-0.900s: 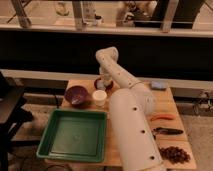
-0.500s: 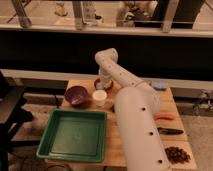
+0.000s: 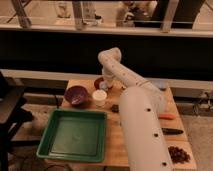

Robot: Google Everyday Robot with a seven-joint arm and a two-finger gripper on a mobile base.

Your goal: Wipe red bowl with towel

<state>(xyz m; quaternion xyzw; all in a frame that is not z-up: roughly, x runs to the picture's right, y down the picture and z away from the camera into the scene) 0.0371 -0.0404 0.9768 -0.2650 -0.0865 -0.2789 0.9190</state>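
On the wooden table beneath a dark wall, the gripper hangs over the red bowl, grasp unclear.

Green tray, purple bowl, wht cup on wood table.

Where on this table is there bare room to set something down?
The floor of the green tray is bare. A bare wood strip runs between tray and arm. Crowded at the back: purple bowl, white cup, red bowl with the gripper at it.
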